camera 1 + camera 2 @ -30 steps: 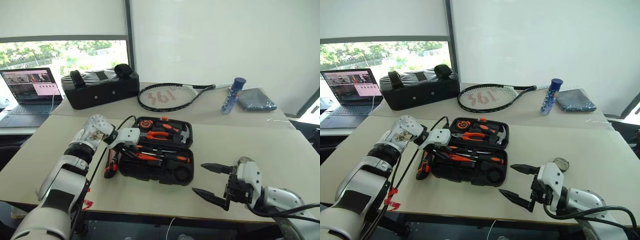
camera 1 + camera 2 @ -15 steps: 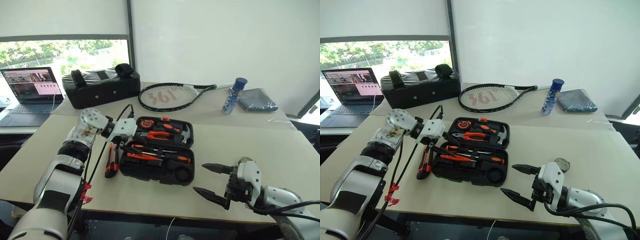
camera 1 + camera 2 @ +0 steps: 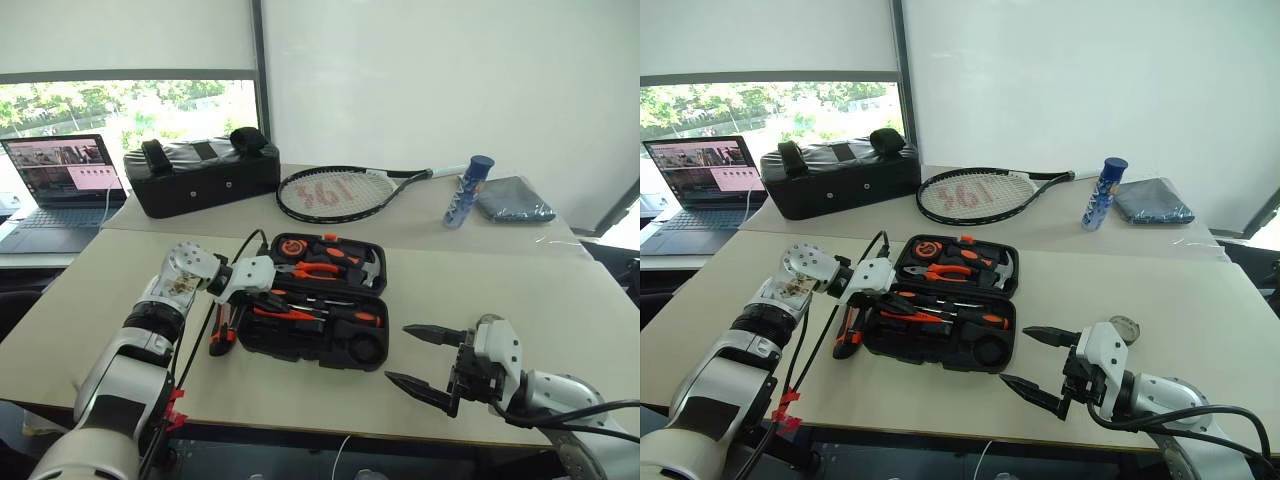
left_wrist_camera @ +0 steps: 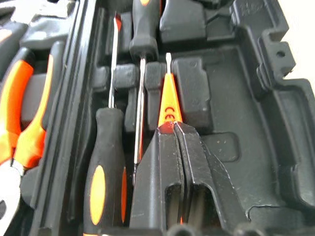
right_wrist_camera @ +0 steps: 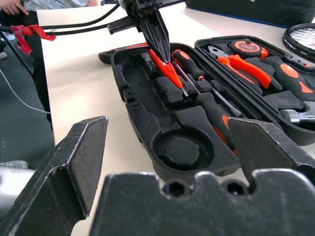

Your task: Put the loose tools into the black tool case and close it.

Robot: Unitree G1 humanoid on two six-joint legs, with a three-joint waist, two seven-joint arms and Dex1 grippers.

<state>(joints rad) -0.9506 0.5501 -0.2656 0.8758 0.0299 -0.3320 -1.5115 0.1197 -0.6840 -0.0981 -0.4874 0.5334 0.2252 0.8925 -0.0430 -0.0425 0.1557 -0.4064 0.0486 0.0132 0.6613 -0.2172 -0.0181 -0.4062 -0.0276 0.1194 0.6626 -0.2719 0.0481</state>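
Having swung back over the open black plastic tool case (image 3: 318, 300), the left gripper (image 4: 173, 129) is clenching the small orange screwdriver (image 4: 169, 101) at its slot, the right gripper (image 3: 420, 360) is idling wide open at lower right, and the black-and-orange utility knife (image 3: 221, 328) is lying outside, lid unclosed.

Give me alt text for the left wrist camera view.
The left tool is shut on the small orange screwdriver, holding it over a slot in the open black tool case. Two black-and-orange-handled screwdrivers lie in slots beside it.
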